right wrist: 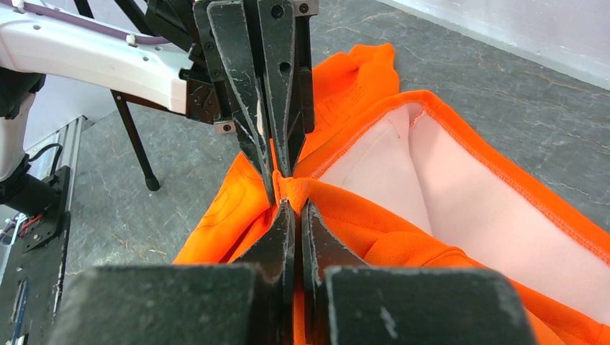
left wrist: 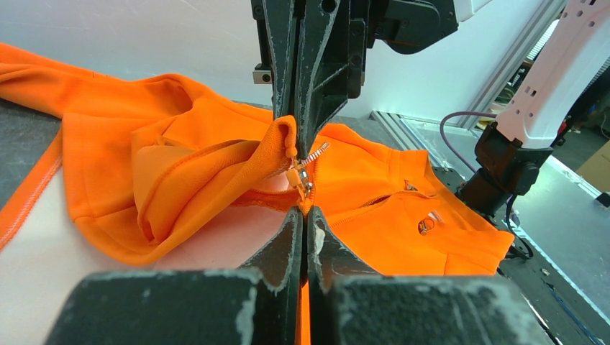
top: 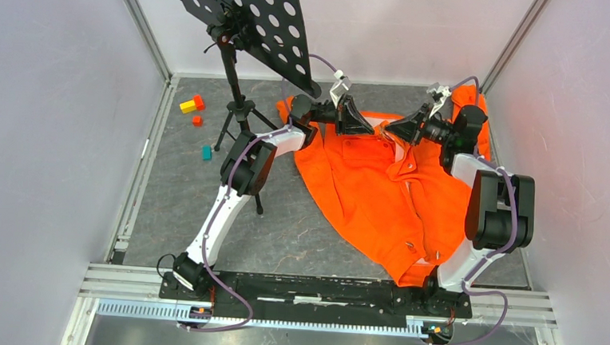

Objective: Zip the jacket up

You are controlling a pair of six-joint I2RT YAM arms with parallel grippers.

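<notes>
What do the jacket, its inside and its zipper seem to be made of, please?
The jacket looks like soft matte knit fabric, perhaps fleece: it folds thickly and shows stitched seams. Its inside is paler, pinkish and looks fuzzy. The zipper slider glints, so probably metal.

Robot lab cell: white panel walls [top: 41, 124] on aluminium framing [top: 143, 28] enclose grey counter [top: 298, 236]; perforated black board [top: 247, 17] on tripod [top: 237, 112] and toy blocks [top: 188, 106] near counter's far-left corner.

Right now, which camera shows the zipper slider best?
The left wrist view: the zipper slider sits close and sharp on the jacket. From above it is too small to make out; the right wrist view shows the jacket but no slider.
</notes>
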